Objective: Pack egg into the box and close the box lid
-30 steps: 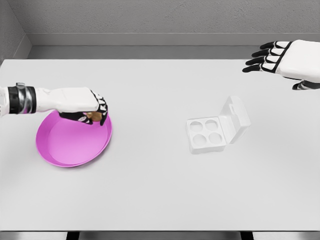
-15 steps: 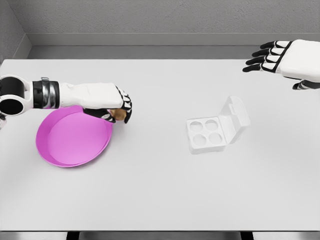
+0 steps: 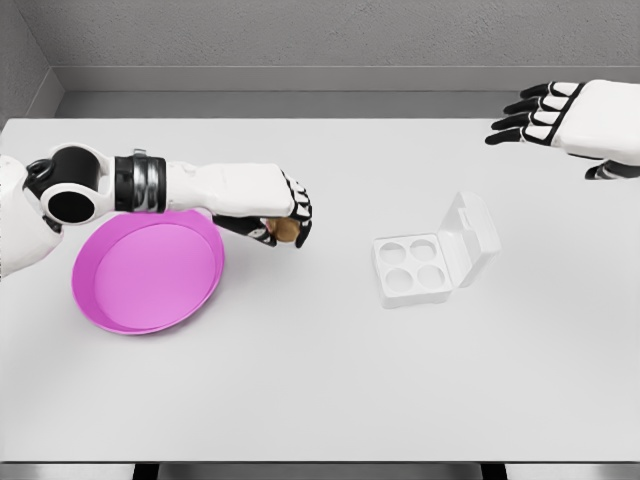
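Note:
My left hand reaches over the table just right of the pink bowl, its fingers shut on a brown egg that shows beneath the palm. The white egg box lies right of centre with its lid standing open at the back right; all its round cups look empty. The egg hangs well to the left of the box. My right hand hovers at the far upper right with fingers spread and nothing in them.
A pink bowl sits at the left, empty, partly under my left forearm. The grey back wall runs behind the table's far edge.
My left hand has carried the egg out of the pink bowl and to the right, toward the box. The right hand has not moved.

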`<state>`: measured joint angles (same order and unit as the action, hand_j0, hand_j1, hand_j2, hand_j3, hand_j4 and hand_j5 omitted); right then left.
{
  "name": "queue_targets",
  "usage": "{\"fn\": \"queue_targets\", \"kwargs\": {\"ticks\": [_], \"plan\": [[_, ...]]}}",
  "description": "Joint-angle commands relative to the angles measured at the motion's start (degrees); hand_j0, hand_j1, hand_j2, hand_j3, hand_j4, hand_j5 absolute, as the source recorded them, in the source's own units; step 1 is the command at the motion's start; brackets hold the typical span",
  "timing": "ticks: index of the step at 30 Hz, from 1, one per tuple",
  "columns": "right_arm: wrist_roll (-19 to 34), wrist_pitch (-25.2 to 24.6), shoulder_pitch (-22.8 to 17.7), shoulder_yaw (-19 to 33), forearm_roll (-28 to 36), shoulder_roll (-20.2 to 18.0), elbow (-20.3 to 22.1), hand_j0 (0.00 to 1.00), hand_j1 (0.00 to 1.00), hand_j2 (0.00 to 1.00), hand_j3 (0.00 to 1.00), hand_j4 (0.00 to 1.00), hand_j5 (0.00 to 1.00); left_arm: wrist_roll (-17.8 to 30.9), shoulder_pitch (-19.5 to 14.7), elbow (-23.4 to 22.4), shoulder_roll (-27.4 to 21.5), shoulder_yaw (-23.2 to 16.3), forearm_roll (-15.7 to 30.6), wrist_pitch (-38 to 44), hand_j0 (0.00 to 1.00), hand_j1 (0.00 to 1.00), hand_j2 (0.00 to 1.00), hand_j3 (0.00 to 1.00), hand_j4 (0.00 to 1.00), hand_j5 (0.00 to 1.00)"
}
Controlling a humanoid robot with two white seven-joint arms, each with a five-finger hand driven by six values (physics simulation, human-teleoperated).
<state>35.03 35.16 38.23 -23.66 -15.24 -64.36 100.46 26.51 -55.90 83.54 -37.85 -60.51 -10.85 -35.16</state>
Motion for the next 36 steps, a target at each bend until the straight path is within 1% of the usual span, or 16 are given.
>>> {"fn": "queue_targets", "kwargs": {"ticks": [1, 6, 8, 10, 11, 13, 14, 16, 19, 21, 24, 25, 27, 29, 31, 36], "plan": [[0.0, -0.2, -0.1, 0.0, 0.2, -0.1, 0.0, 1.00, 1.00, 1.00, 1.00, 1.00, 1.00, -0.1, -0.1, 0.2, 1.5, 0.0, 0.5, 0.2, 0.40, 0.40, 0.40, 0.40, 0.40, 0.40], [0.0, -0.2, -0.2, 0.0, 0.1, -0.2, -0.7, 1.00, 1.00, 1.00, 1.00, 1.00, 1.00, 0.2, -0.6, 0.1, 4.1, -0.1, 0.4, 0.2, 0.40, 0.40, 0.40, 0.40, 0.40, 0.40], [0.0, -0.2, -0.4, 0.0, 0.1, -0.4, -2.6, 1.00, 1.00, 1.00, 1.00, 1.00, 1.00, 0.2, -0.7, 0.1, 5.1, -0.2, 0.3, 0.2, 0.40, 0.40, 0.40, 0.40, 0.40, 0.40], [0.0, -0.2, -0.3, -0.3, 0.5, -1.8, -2.9, 1.00, 1.00, 1.00, 1.00, 1.00, 1.00, 0.3, -1.0, 0.0, 6.2, -0.2, 0.4, 0.2, 0.40, 0.40, 0.40, 0.40, 0.40, 0.40], [0.0, -0.2, 0.0, -0.7, 0.5, -1.9, -3.9, 1.00, 1.00, 1.00, 1.00, 1.00, 1.00, 0.3, -1.0, 0.0, 6.4, -0.2, 0.3, 0.2, 0.40, 0.40, 0.40, 0.40, 0.40, 0.40], [0.0, -0.2, 0.0, -1.1, 0.6, -1.9, -7.2, 1.00, 1.00, 1.00, 1.00, 1.00, 1.00, 0.5, -1.1, -0.1, 7.9, -0.2, 0.1, 0.2, 0.40, 0.40, 0.40, 0.40, 0.40, 0.40], [0.0, -0.2, 0.1, -1.1, 0.6, -1.9, -7.8, 1.00, 1.00, 1.00, 1.00, 1.00, 1.00, 0.5, -1.1, -0.2, 8.5, -0.2, 0.0, 0.2, 0.40, 0.40, 0.40, 0.40, 0.40, 0.40], [0.0, -0.2, -0.2, -1.1, 0.6, -1.9, -7.8, 1.00, 1.00, 1.00, 1.00, 1.00, 1.00, 0.6, -1.2, -0.3, 10.1, -0.3, 0.0, 0.2, 0.40, 0.40, 0.40, 0.40, 0.40, 0.40], [0.0, -0.2, -0.6, -1.1, 0.5, -2.1, -9.2, 1.00, 1.00, 1.00, 1.00, 1.00, 1.00, 0.6, -1.7, -0.3, 12.3, -0.3, 0.0, 0.2, 0.40, 0.40, 0.40, 0.40, 0.40, 0.40], [0.0, -0.2, -2.2, -1.1, 0.0, -2.1, -9.2, 1.00, 1.00, 1.00, 1.00, 1.00, 1.00, 1.5, -2.0, -0.6, 14.1, -1.3, 0.0, 0.2, 0.40, 0.40, 0.40, 0.40, 0.40, 0.40], [0.0, -0.2, -3.7, -1.2, -1.2, -2.1, -10.8, 1.00, 1.00, 1.00, 1.00, 1.00, 1.00, 1.5, -2.4, -2.2, 15.4, -1.4, 0.0, 0.2, 0.40, 0.40, 0.40, 0.40, 0.40, 0.40], [0.0, -0.2, -4.6, -1.3, -2.1, -2.1, -10.9, 1.00, 1.00, 1.00, 1.00, 1.00, 1.00, 1.5, -2.4, -2.7, 15.9, -1.4, 0.0, 0.2, 0.40, 0.40, 0.40, 0.40, 0.40, 0.40], [0.0, -0.2, -5.1, -1.3, -2.3, -2.1, -11.1, 1.00, 1.00, 1.00, 1.00, 1.00, 1.00, 1.8, -2.4, -4.4, 16.9, -1.9, 0.0, 0.2, 0.40, 0.40, 0.40, 0.40, 0.40, 0.40], [0.0, -0.2, -5.9, -1.9, -4.3, -2.1, -11.1, 1.00, 1.00, 1.00, 1.00, 1.00, 1.00, 1.9, -2.5, -5.4, 17.6, -2.0, 0.0, 0.2, 0.40, 0.40, 0.40, 0.40, 0.40, 0.40], [0.0, -0.2, -6.3, -2.2, -4.3, -1.9, -12.2, 1.00, 1.00, 1.00, 1.00, 1.00, 1.00, 2.0, -2.5, -8.7, 18.9, -2.0, -0.1, 0.2, 0.40, 0.40, 0.40, 0.40, 0.40, 0.40], [0.0, -0.2, -6.5, -2.3, -4.3, -1.9, -12.9, 1.00, 1.00, 1.00, 1.00, 1.00, 1.00, 2.0, -3.1, -8.9, 19.0, -2.0, 0.0, 0.2, 0.41, 0.41, 0.41, 0.41, 0.41, 0.41]]}}
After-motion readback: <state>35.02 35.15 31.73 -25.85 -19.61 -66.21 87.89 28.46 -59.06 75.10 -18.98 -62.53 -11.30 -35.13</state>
